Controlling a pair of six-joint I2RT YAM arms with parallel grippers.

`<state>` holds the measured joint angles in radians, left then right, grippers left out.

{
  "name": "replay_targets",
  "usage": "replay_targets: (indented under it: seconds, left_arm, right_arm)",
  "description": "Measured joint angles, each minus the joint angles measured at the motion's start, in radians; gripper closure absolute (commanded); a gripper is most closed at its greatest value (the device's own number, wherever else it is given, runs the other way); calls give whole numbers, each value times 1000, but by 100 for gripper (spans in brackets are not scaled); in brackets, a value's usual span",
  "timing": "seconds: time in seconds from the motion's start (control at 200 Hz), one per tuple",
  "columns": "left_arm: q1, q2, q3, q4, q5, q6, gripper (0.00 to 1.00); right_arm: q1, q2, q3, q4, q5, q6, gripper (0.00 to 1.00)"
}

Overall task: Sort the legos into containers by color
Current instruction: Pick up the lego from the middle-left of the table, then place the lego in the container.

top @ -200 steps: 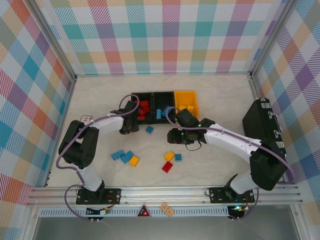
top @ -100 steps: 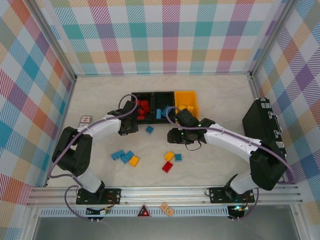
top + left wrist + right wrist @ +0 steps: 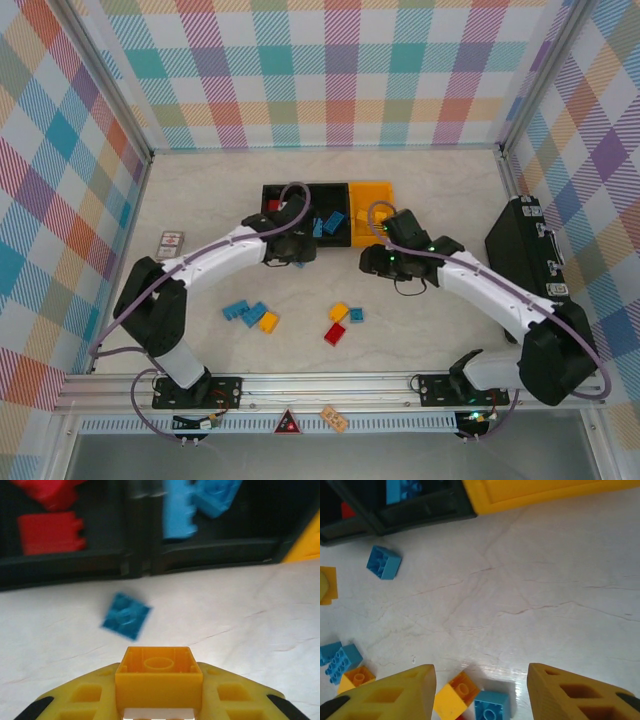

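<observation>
Clasping a square yellow lego (image 3: 159,677), hollow underside, one round tube, left gripper (image 3: 159,711) clenched, right gripper (image 3: 481,680) released.

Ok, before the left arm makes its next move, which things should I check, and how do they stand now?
1. Left gripper shut on yellow brick: ok.
2. Brick above yellow bin: not ok, bin lies further right.
3. Right gripper open, empty: ok.
4. Path past that gripper to the bin: cannot tell.
5. Red bricks and blue bricks in separate black bins: ok.
</observation>
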<state>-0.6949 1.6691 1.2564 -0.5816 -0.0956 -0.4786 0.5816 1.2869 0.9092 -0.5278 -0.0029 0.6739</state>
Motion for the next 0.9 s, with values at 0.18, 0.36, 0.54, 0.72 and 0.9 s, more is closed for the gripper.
replay_targets:
  seconds: [0.18, 0.36, 0.54, 0.72, 0.9]
  left_arm:
    - [-71, 135, 151, -6, 23, -3, 76]
    - [-107, 264, 308, -27, 45, -3, 75]
    - [-116, 367, 460, -48, 54, -3, 75]
    - [-116, 480, 621, -69, 54, 7, 75]
    - [-116, 609, 807, -121, 45, 47, 73]
  right_arm:
    - [-92, -84, -63, -28, 4, 3, 47]
    - [-157, -161, -109, -56, 7, 7, 46]
    - [-189, -217, -148, -68, 2, 11, 46]
    - [-191, -228, -176, -69, -14, 23, 46]
    - [-194, -240, -183, -71, -24, 24, 46]
